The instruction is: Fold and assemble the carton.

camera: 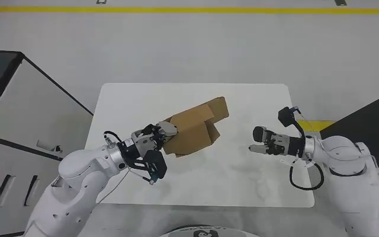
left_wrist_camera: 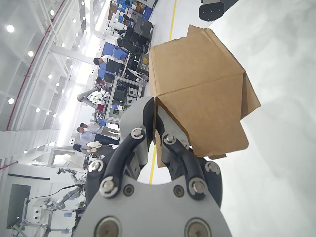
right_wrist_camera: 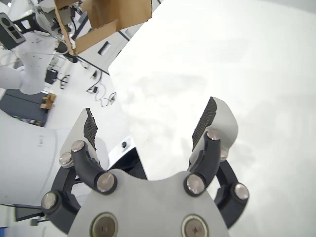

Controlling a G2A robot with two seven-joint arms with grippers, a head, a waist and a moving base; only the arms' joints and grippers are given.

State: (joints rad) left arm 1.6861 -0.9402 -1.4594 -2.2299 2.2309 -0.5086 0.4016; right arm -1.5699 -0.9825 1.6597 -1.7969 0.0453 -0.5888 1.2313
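A plain brown cardboard carton (camera: 195,127) (left_wrist_camera: 197,82) (right_wrist_camera: 128,1) is partly opened into a hollow, open-ended sleeve with loose flaps jutting out. It hangs tilted over the middle of the white counter (camera: 237,178), one panel edge pinched in the left end effector (camera: 167,131) (left_wrist_camera: 155,122).

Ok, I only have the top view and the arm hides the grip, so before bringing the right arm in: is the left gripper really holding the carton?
Observer: Yes, the left gripper is shut on the edge of one panel of the carton.
Operator: Is the right one ready?
Observer: The right gripper is open, nothing between its pads.
Operator: Which carton end faces it?
Observer: An open end; the right wrist view looks into the hollow inside.
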